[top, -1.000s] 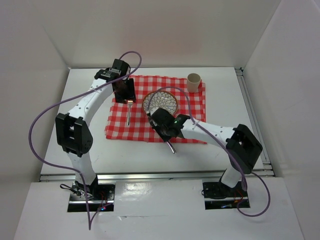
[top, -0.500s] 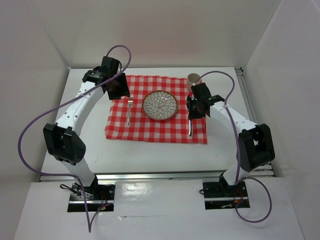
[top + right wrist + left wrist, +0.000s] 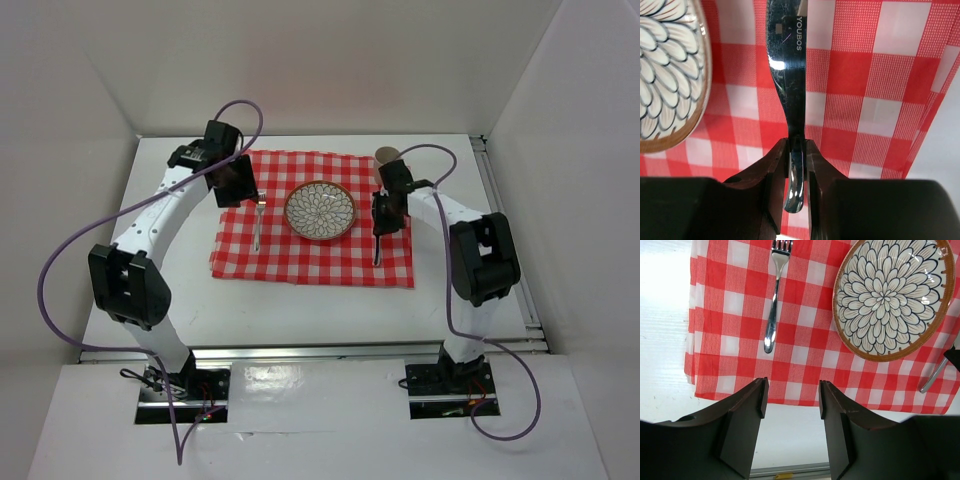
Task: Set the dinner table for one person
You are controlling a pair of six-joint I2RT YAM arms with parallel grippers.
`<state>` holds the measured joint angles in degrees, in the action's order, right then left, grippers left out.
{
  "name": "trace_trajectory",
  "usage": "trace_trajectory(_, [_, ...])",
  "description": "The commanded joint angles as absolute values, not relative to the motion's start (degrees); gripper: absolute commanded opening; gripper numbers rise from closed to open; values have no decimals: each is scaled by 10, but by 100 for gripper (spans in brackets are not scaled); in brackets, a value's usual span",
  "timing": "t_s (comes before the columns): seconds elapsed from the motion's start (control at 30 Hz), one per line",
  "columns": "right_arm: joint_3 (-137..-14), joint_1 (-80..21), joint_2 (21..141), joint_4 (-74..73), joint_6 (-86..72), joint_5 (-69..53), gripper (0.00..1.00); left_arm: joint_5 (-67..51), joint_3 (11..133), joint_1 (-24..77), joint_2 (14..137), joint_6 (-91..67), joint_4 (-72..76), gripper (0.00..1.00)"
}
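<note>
The white dinner table (image 3: 170,300) carries a red-and-white checked cloth (image 3: 300,255). On the cloth lie a flower-patterned plate (image 3: 320,210) and, to its left, a fork (image 3: 257,225). My left gripper (image 3: 243,185) is open and empty, above the cloth's far left corner; its wrist view shows the fork (image 3: 775,295) and the plate (image 3: 892,295) beyond the fingers (image 3: 747,410). My right gripper (image 3: 382,226) is shut on the handle of a steel knife (image 3: 787,60), just right of the plate. The knife (image 3: 378,250) points toward the cloth's far edge.
A beige cup (image 3: 386,156) stands at the cloth's far right corner, partly hidden behind my right arm. White walls enclose the table at the back and both sides. A metal rail runs along the table's near edge (image 3: 300,352).
My right arm has swung with the knife from the cloth's near edge to the right of the plate. My left gripper has barely moved.
</note>
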<state>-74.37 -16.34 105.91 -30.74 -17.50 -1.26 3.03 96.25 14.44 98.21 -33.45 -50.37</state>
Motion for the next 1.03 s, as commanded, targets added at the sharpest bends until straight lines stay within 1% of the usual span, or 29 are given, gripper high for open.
trace_trajectory(0.0, [-784, -152, 1072, -273, -175, -6, 0, 24, 960, 142, 961, -339, -492, 61])
trace_trajectory(0.07, [-792, -152, 1088, -273, -175, -1, 0, 24, 960, 142, 961, -339, -492, 61])
trace_trajectory(0.1, [-792, -152, 1088, -273, -175, -1, 5, 24, 960, 142, 961, -339, -492, 61])
trace_trajectory(0.13, [-800, -152, 1097, -273, -175, 6, 11, 24, 960, 142, 961, -339, -492, 61])
trace_trajectory(0.17, [-807, -152, 1104, -273, -175, 6, 23, 24, 955, 142, 961, -339, -492, 61])
trace_trajectory(0.2, [-807, -152, 1104, -279, -180, 11, 27, 19, 954, 142, 961, -339, -492, 61])
trace_trajectory(0.23, [-814, -152, 1104, -279, -180, 18, 33, 18, 954, 142, 961, -339, -492, 61])
trace_trajectory(0.27, [-814, -152, 1104, -286, -180, 18, 49, 18, 954, 142, 955, -339, -492, 61])
trace_trajectory(0.3, [-820, -152, 1097, -286, -180, 24, 57, 18, 954, 142, 955, -339, -492, 61])
trace_trajectory(0.37, [-829, -152, 1083, -306, -180, 34, 66, 18, 961, 142, 949, -339, -498, 61])
trace_trajectory(0.47, [-846, -152, 1047, -331, -180, 59, 68, 18, 968, 142, 942, -339, -498, 61])
trace_trajectory(0.5, [-852, -152, 1035, -337, -180, 75, 74, 18, 975, 142, 935, -339, -504, 61])
trace_trajectory(0.53, [-853, -152, 1023, -344, -180, 83, 81, 18, 975, 142, 935, -339, -504, 61])
trace_trajectory(0.6, [-853, -152, 983, -366, -188, 102, 100, 18, 975, 142, 922, -339, -504, 61])
trace_trajectory(0.7, [-827, -128, 921, -384, -233, 136, 100, 18, 963, 142, 905, -345, -493, 61])
trace_trajectory(0.87, [-772, -91, 842, -408, -270, 141, 100, 13, 938, 142, 895, -345, -487, 61])
trace_trajectory(1.0, [-734, -66, 780, -392, -270, 142, 100, 3, 925, 142, 883, -345, -464, 61])
